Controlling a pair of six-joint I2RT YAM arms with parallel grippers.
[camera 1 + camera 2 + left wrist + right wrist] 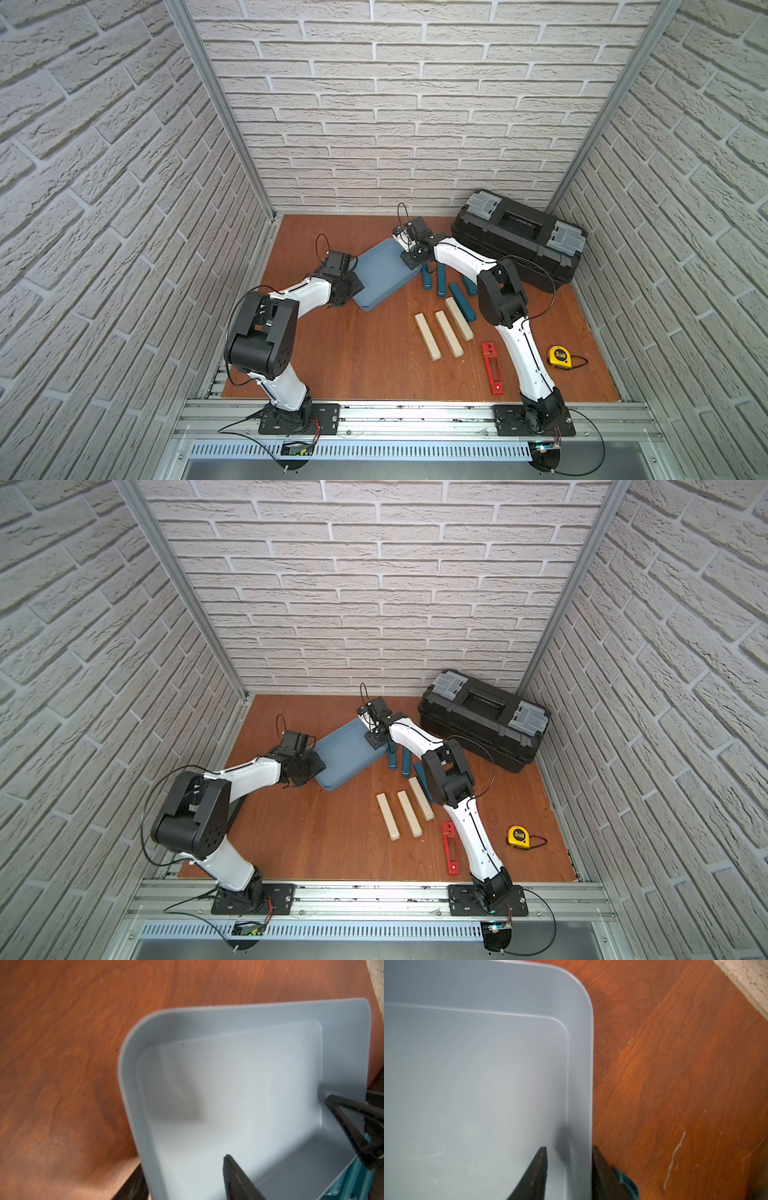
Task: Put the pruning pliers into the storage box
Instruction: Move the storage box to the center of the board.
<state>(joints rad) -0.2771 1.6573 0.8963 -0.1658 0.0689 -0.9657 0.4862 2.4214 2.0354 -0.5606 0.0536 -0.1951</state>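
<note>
Pliers (492,368) lying untouched, well away from box (382,270); right pincer (568,1147) spread loose astride box rim, left pincer (277,1128) can't tell. Next: grab pliers.

Pruning pliers (492,368) flat, apart from storage box (380,272)

Robot lab test cell dressed as workshop: faux-brick wall panels (415,124) between aluminium posts (219,104), plywood tabletop (365,357), left arm (299,291) and right arm (528,357) bolted to slotted metal rail (415,417), black toolbox (519,241) and yellow tape measure (559,356) on tabletop
</note>
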